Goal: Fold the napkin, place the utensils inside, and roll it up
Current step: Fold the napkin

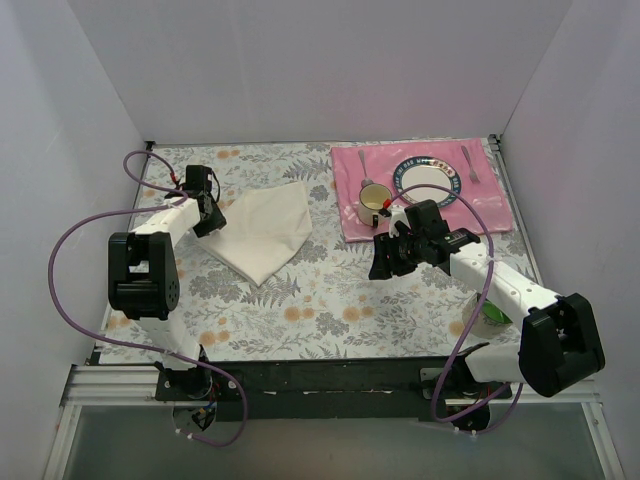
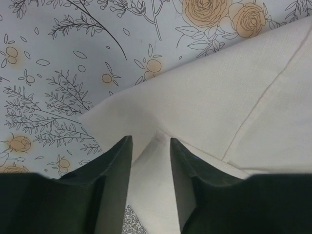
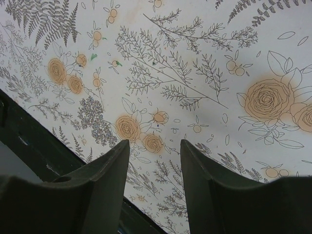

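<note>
Left wrist: L jaws part-open astride napkin [image 2: 234, 97] corner; R jaws open, empty, over tablecloth [image 3: 195, 73].

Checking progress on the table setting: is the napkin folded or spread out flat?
Folded. The napkin lies as a rough triangle, and the left wrist view shows one layer lying over another near its corner.
</note>
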Action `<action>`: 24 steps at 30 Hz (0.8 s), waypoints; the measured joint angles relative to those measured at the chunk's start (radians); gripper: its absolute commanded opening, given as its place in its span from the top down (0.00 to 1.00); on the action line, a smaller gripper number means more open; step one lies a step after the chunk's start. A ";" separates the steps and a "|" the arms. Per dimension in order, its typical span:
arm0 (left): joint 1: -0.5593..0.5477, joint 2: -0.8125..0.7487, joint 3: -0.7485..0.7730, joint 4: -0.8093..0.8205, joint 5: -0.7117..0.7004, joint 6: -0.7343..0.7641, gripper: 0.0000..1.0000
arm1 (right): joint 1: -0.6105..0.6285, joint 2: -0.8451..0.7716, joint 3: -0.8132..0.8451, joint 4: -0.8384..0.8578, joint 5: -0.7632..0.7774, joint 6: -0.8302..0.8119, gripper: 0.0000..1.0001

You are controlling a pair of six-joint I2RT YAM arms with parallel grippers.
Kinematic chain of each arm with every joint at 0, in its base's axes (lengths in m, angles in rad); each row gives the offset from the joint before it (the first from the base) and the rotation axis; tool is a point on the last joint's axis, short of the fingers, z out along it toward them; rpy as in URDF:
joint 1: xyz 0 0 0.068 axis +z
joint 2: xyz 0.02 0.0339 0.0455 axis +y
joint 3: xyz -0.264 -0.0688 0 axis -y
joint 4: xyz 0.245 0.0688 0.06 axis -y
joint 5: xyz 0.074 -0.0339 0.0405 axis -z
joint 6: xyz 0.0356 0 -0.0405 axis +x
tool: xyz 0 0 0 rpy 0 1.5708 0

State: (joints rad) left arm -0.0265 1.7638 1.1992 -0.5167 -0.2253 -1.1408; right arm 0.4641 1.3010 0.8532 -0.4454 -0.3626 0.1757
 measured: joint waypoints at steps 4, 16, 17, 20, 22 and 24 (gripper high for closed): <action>0.000 0.000 0.000 -0.002 0.000 0.004 0.71 | 0.000 -0.001 0.000 0.000 -0.001 0.000 0.45; 0.000 0.030 0.001 -0.007 0.001 0.012 0.92 | 0.000 -0.008 0.000 0.000 -0.001 0.000 0.45; 0.000 0.030 0.001 -0.007 0.001 0.012 0.93 | 0.000 -0.008 0.000 0.000 -0.001 0.000 0.45; 0.000 0.029 0.001 -0.005 -0.002 0.011 1.00 | 0.000 -0.008 0.000 0.000 -0.001 0.000 0.45; 0.000 0.021 0.000 -0.002 -0.004 0.004 1.00 | 0.000 -0.008 0.000 0.000 -0.001 0.000 0.45; 0.002 0.001 -0.003 0.010 -0.005 -0.002 1.00 | 0.000 -0.008 0.000 -0.001 0.000 0.000 0.45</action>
State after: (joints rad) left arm -0.0250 1.7645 1.1965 -0.5064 -0.2302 -1.1431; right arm 0.4641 1.2926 0.8532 -0.4461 -0.3630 0.1757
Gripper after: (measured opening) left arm 0.011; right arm 0.545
